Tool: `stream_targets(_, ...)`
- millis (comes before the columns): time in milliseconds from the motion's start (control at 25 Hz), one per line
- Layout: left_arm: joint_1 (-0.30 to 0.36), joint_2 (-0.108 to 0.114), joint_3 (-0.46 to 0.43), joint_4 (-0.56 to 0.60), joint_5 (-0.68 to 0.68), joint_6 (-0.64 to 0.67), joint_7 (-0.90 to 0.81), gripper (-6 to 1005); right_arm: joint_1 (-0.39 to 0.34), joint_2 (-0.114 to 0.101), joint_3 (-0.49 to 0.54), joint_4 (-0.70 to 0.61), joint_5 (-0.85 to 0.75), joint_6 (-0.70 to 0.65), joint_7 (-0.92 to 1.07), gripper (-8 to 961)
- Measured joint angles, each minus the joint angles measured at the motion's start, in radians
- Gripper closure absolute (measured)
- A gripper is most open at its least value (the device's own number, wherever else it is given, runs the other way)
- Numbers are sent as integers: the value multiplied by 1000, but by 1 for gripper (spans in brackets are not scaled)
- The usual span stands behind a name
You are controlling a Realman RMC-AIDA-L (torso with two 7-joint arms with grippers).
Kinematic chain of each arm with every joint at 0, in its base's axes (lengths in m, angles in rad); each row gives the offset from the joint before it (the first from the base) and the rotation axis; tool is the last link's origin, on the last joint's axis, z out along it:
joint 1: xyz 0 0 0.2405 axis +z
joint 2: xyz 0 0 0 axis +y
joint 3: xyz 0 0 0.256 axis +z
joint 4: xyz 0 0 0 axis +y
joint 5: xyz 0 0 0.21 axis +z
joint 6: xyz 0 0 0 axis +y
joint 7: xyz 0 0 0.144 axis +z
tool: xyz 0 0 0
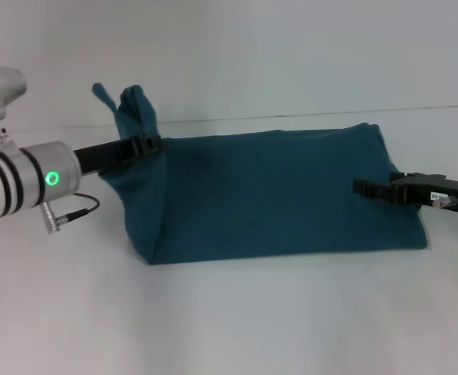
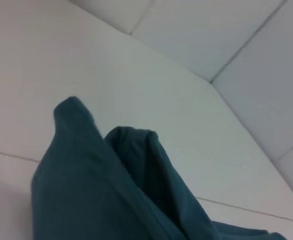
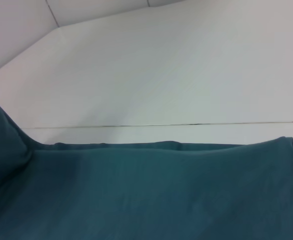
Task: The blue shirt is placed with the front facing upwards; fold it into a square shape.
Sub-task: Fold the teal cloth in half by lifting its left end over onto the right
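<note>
The blue shirt [image 1: 276,195] lies on the white table as a wide folded band, plain teal side up, with no print showing. Its left end is bunched and stands up in a peak [image 1: 133,105], also seen close in the left wrist view [image 2: 101,190]. My left gripper [image 1: 144,146] reaches in from the left and is shut on that raised end. My right gripper [image 1: 363,187] comes in from the right, low over the shirt's right edge. The right wrist view shows the flat teal cloth [image 3: 151,195] just below it.
The white table [image 1: 229,328] spreads around the shirt, with a thin seam [image 1: 307,117] running behind it. A black cable [image 1: 76,205] hangs from the left arm near the shirt's left end.
</note>
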Motion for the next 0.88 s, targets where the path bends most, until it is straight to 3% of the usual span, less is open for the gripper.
stream_targets(520, 120, 39, -7, -37, 5, -36, 5, 944, 5, 2, -8, 7, 0, 12, 1, 29)
stream_targets(880, 166, 58, -8, -40, 7, -69, 13, 943, 7, 2, -8, 8, 0, 12, 4, 29)
